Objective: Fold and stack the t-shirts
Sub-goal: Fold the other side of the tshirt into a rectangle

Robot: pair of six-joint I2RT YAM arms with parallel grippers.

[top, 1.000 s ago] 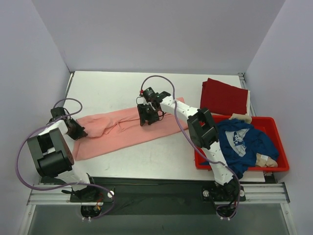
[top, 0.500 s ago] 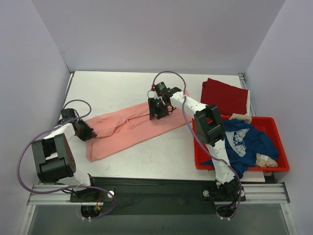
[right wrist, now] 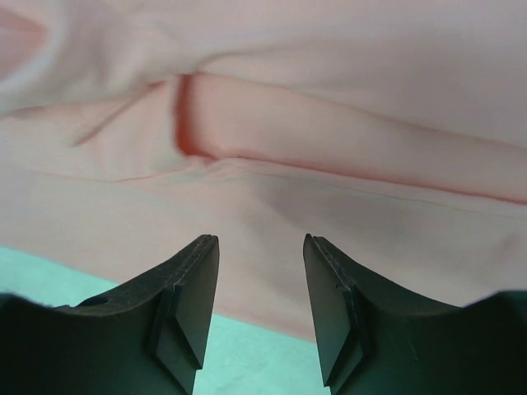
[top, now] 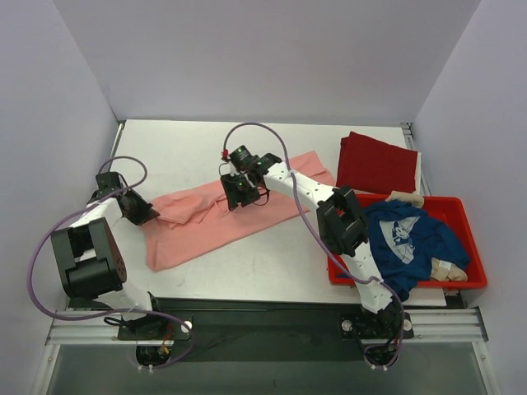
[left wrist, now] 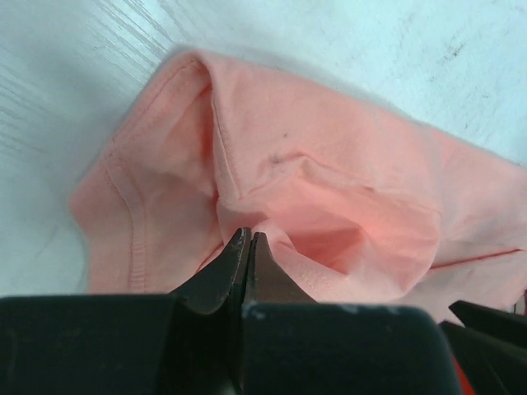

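The salmon-pink t-shirt lies stretched in a long band across the table, filling the left wrist view and the right wrist view. My left gripper is at its left end, shut on a raised fold of the cloth. My right gripper hovers over the shirt's middle, open with nothing between its fingers. The dark red t-shirt lies folded at the back right. The navy blue t-shirt is crumpled in the red tub.
The red tub stands at the table's right front, beside the right arm's base, with a beige cloth under the navy shirt. Grey walls close in the table on the left, back and right. Bare tabletop shows behind the pink shirt.
The pink shirt has shifted to the right, and its left end has moved with my left gripper. My right gripper swung right, then back left over the shirt's middle.
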